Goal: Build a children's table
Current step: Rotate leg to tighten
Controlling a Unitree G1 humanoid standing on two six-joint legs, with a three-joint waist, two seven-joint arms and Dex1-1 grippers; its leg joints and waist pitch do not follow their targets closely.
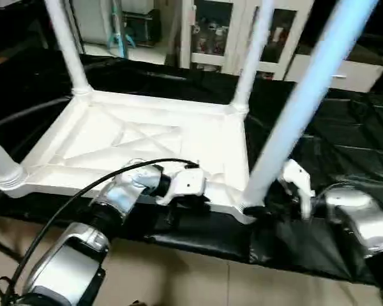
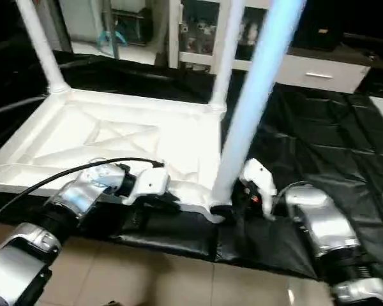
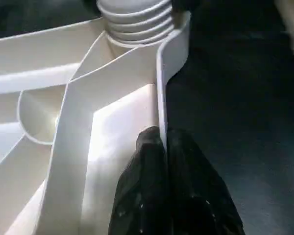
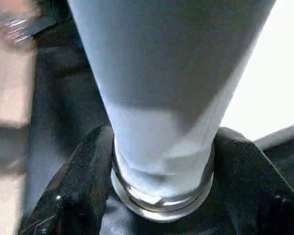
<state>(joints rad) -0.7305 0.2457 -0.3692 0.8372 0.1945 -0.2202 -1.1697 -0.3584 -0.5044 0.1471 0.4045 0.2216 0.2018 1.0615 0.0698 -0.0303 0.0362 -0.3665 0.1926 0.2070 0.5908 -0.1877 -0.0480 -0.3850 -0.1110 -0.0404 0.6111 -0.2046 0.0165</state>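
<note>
At ribbed tabletop (image 1: 147,137) corner, right gripper (image 4: 161,161) clasps smooth tapered leg (image 1: 300,108)

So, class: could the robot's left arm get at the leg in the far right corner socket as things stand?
Probably not: the left gripper is shut on the tabletop's near rim, and the far right leg stands across the whole tabletop.
</note>
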